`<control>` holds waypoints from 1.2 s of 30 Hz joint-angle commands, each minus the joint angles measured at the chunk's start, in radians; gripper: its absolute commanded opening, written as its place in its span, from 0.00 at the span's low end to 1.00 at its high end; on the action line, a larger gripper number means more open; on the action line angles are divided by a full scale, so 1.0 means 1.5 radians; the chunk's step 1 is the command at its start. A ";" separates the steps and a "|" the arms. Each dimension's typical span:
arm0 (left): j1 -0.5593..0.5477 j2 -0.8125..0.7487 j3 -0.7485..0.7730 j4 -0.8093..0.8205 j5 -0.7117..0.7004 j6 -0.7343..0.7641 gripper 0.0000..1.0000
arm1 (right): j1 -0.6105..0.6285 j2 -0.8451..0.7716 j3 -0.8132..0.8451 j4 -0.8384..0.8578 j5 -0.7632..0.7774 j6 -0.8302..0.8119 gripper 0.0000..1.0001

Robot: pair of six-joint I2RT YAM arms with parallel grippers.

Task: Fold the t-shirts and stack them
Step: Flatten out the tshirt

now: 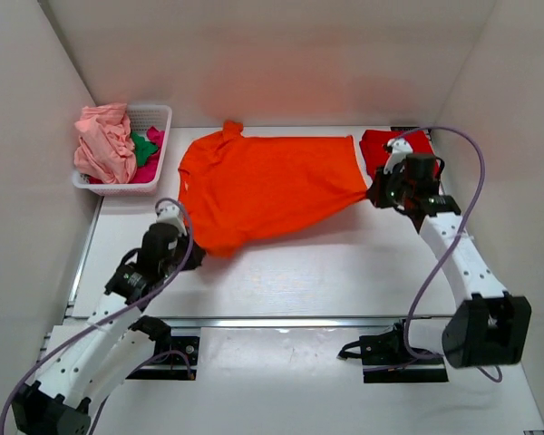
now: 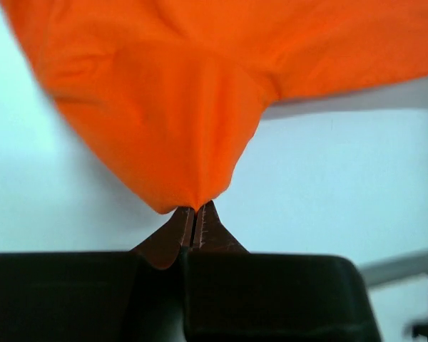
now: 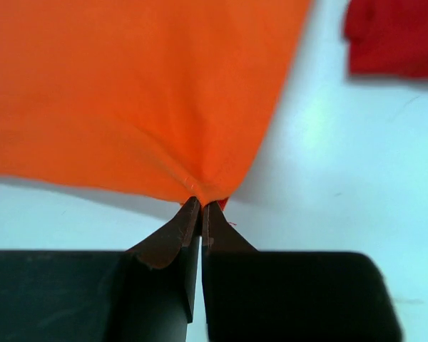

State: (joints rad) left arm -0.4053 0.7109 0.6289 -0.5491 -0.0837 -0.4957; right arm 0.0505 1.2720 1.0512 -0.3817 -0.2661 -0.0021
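Observation:
The bright orange t-shirt (image 1: 267, 186) is stretched across the middle of the table between both arms. My left gripper (image 1: 195, 254) is shut on its near-left corner; the left wrist view shows the cloth (image 2: 171, 107) pinched at the fingertips (image 2: 195, 210). My right gripper (image 1: 378, 192) is shut on its right corner; the right wrist view shows the cloth (image 3: 135, 92) pinched at the tips (image 3: 202, 205). A folded red t-shirt (image 1: 394, 143) lies at the back right, behind the right gripper, and shows in the right wrist view (image 3: 396, 35). Pale pink (image 1: 104, 140), green (image 1: 143, 148) and magenta (image 1: 154, 136) shirts sit in the basket.
A white mesh basket (image 1: 159, 118) stands at the back left against the wall. White walls enclose the table on three sides. Bare tabletop (image 1: 326, 263) lies in front of the orange shirt.

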 commanded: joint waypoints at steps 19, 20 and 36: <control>0.031 -0.005 0.052 -0.036 0.104 0.012 0.00 | -0.008 -0.106 -0.147 -0.045 -0.054 0.081 0.00; 0.046 0.080 0.091 -0.024 0.096 0.041 0.00 | -0.003 -0.040 -0.062 -0.045 -0.044 0.073 0.00; 0.116 0.516 1.066 -0.032 -0.088 0.252 0.00 | -0.063 0.202 0.601 0.011 -0.052 0.071 0.00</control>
State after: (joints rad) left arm -0.1726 1.6489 2.1929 -0.6266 -0.1604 -0.1860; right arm -0.0265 1.7199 2.0686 -0.4629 -0.3370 0.0978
